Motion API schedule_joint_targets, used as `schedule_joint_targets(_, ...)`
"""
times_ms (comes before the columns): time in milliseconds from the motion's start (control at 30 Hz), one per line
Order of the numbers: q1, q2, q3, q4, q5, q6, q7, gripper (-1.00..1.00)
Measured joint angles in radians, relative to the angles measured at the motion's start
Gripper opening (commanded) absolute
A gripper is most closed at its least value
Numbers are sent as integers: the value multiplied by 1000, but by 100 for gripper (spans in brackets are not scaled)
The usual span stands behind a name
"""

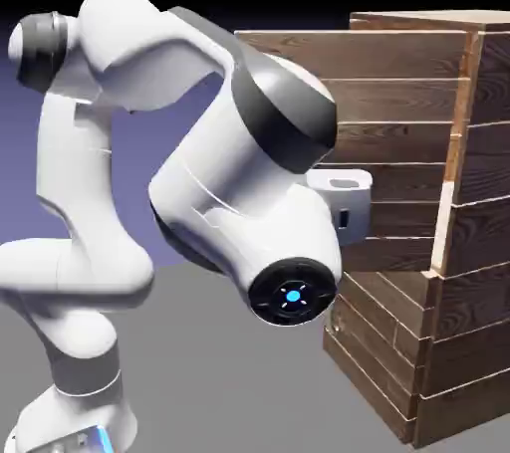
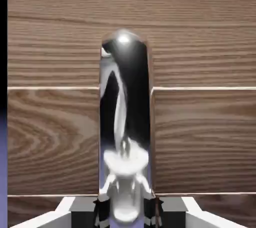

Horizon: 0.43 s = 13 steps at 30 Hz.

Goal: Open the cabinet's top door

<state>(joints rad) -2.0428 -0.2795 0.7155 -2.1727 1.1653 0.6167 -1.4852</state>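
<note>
The cabinet (image 1: 483,192) of dark brown planks stands at the exterior view's right. Its top door (image 1: 398,93) is swung out from the front and angled away from the cabinet body. My gripper (image 1: 351,204) reaches the door's face from behind the arm's wrist, which hides its fingers. In the hand view the silver bar handle (image 2: 125,122) runs upright, large and shiny, between my two grey fingertips (image 2: 102,211) at the bottom edge. The gripper (image 2: 125,215) is shut on this handle, with the door's planks (image 2: 200,137) filling the view behind it.
The shorter lower door (image 1: 383,356) sits flush below the open one. The white arm's elbow and forearm (image 1: 249,202) fill the middle of the exterior view, close in front of the top door. Grey table (image 1: 229,391) lies beneath.
</note>
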Motion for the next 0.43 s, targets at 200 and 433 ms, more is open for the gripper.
schedule_joint_targets(200, 22, 217, 61, 174, -130, 15, 15, -100)
schedule_joint_targets(433, 86, 440, 101, 358, -244, 14, 77, 100)
